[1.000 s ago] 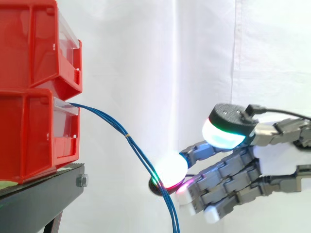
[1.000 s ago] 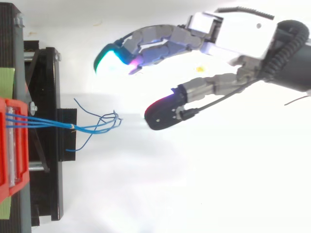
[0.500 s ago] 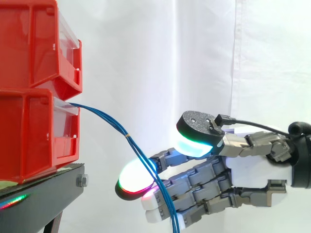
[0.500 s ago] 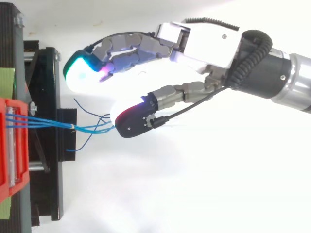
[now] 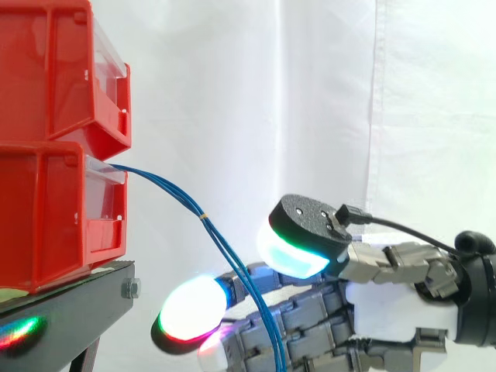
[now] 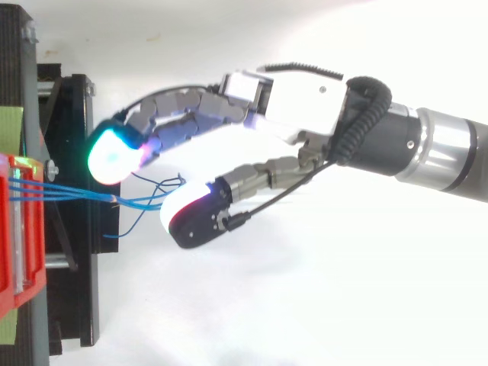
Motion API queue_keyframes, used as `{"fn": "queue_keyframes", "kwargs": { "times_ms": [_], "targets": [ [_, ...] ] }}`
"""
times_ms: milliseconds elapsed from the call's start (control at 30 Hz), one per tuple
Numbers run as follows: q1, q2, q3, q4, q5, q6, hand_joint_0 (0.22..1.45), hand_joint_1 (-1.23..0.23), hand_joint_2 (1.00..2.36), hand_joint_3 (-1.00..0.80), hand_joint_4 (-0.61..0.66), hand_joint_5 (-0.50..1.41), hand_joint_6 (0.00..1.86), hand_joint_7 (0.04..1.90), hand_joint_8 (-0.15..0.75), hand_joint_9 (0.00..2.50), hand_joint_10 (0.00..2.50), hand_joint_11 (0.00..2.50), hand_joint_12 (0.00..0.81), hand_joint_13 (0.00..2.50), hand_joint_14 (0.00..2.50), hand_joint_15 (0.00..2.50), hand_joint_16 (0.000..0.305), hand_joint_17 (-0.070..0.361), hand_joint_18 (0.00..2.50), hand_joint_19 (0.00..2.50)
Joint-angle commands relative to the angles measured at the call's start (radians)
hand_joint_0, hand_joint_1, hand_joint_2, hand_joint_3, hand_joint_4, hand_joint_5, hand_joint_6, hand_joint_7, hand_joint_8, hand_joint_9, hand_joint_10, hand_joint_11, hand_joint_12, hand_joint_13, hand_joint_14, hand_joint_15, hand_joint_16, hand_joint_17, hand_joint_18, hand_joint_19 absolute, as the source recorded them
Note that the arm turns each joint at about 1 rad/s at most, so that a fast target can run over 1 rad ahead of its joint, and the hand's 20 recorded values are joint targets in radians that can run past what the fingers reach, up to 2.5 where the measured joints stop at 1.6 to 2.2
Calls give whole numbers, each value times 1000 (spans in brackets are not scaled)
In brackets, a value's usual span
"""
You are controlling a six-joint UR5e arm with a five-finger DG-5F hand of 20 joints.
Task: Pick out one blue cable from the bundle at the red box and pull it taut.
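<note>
The robot hand (image 6: 305, 107) has pushed further in toward the red bins (image 5: 46, 93) and sunk a little lower than half a second ago, so its glowing fingertips (image 5: 194, 308) now reach past the hanging cables (image 5: 225, 250). It is open, with the fingers gently curved, the thumb (image 6: 191, 217) well apart from them and nothing pinched. The blue cables run out of the front of the lower bin (image 5: 46, 225) and sag down to the right, clear of the black stand (image 5: 70, 310). From above, their loose ends lie in the gap between the thumb and the fingers. From the side, they cross in front of the fingers.
</note>
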Motion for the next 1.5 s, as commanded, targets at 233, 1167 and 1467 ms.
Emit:
{"fn": "queue_keyframes", "kwargs": {
  "times_ms": [233,1167,1467],
  "targets": [
    [10,-14,-2,1,-48,30,524,-602,1003,-468,203,-180,502,784,230,633,12,339,316,576,14,360,51,114,399,626],
    [2,-13,15,48,-55,75,553,-578,1007,-428,207,-158,503,842,233,707,13,375,310,651,16,409,50,112,455,663],
    [1,-14,15,47,-61,75,566,-619,1008,-405,198,-145,503,935,229,708,15,388,310,651,16,406,49,111,458,655]
  ]
}}
